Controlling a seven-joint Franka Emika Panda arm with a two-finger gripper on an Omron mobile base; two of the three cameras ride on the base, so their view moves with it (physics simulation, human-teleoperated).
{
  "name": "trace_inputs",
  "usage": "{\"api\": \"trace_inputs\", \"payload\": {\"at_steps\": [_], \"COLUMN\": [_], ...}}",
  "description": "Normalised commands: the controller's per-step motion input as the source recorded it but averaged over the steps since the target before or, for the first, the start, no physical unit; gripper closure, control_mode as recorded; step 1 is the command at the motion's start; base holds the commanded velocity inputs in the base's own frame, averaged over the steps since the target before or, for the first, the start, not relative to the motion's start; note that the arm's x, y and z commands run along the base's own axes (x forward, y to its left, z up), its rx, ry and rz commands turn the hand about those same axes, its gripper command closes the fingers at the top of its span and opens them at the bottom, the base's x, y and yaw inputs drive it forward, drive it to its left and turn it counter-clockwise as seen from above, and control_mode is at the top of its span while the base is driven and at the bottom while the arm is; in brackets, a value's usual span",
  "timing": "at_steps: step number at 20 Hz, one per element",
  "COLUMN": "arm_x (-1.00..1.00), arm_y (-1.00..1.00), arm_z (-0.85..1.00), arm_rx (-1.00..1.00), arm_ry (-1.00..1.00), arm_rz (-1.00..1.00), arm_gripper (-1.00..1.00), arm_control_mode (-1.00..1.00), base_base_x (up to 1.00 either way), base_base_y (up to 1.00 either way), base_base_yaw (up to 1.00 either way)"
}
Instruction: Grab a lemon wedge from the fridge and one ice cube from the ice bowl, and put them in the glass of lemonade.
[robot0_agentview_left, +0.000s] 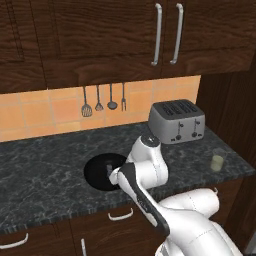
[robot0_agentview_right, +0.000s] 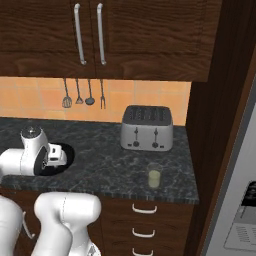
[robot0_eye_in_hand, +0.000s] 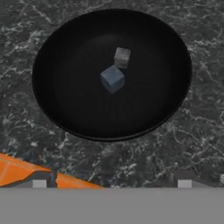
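The black ice bowl (robot0_eye_in_hand: 61, 100) sits on the dark counter. Two ice cubes lie near its middle, a bluish ice cube (robot0_eye_in_hand: 112, 78) and a paler grey one (robot0_eye_in_hand: 122, 57) touching it. My gripper (robot0_eye_in_hand: 111, 180) hovers above the bowl, open wide, with nothing between its fingers. In the left base view the gripper (robot0_agentview_left: 108, 169) points down over the bowl (robot0_agentview_left: 92, 172). The glass of lemonade (robot0_agentview_left: 217, 161) stands near the counter's right front edge, also seen as the glass (robot0_agentview_right: 154, 176) in the right base view. The fridge (robot0_agentview_right: 240, 215) shows at the far right. The lemon wedge is out of view.
A steel toaster (robot0_agentview_left: 177, 121) stands at the back of the counter, behind the glass. Utensils (robot0_agentview_left: 102, 102) hang on the tiled wall. Dark wooden cabinets (robot0_agentview_left: 165, 30) hang above, and a tall wooden panel (robot0_agentview_right: 215, 125) separates counter and fridge.
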Motion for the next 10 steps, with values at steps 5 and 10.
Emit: {"api": "trace_inputs", "payload": {"at_steps": [5,10], "arm_x": [0.39,0.36], "arm_y": [0.2,0.0], "arm_z": [-0.01,0.0], "arm_rx": [-0.07,-0.03], "arm_ry": [0.01,0.04], "arm_rz": [0.02,-0.07], "arm_gripper": [-1.0,-1.0], "arm_control_mode": [-1.0,-1.0], "base_base_x": [0.0,0.0], "base_base_y": [0.0,0.0], "base_base_yaw": [0.0,0.0]}}
